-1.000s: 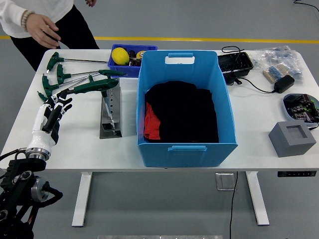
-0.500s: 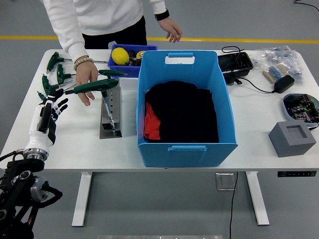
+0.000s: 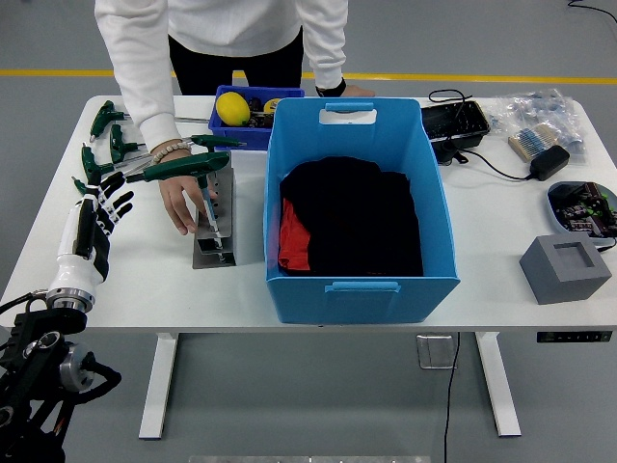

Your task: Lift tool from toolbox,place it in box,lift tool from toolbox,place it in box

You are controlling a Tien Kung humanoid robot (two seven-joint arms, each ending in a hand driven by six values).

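One robot hand, the left hand (image 3: 96, 217), shows near the tabletop's left edge, its fingers spread and holding nothing; the right one is out of sight. Just beyond its fingertips, toward the far left corner, lie several green-handled T-wrenches (image 3: 108, 145). One more green-handled tool (image 3: 183, 166) sits across the top of the grey tool stand (image 3: 214, 220), which stands left of the middle of the white table (image 3: 482, 251). A person in a white top leans in from the far edge; one hand (image 3: 185, 203) reaches down beside the stand, touching its left side under the tool's handle, while the other hand rests behind the blue box (image 3: 355, 207) at the far edge. That big box fills the tabletop's middle, with black and red cloth inside. Behind its left corner is a small blue tray (image 3: 243, 133) with a yellow ball in it.
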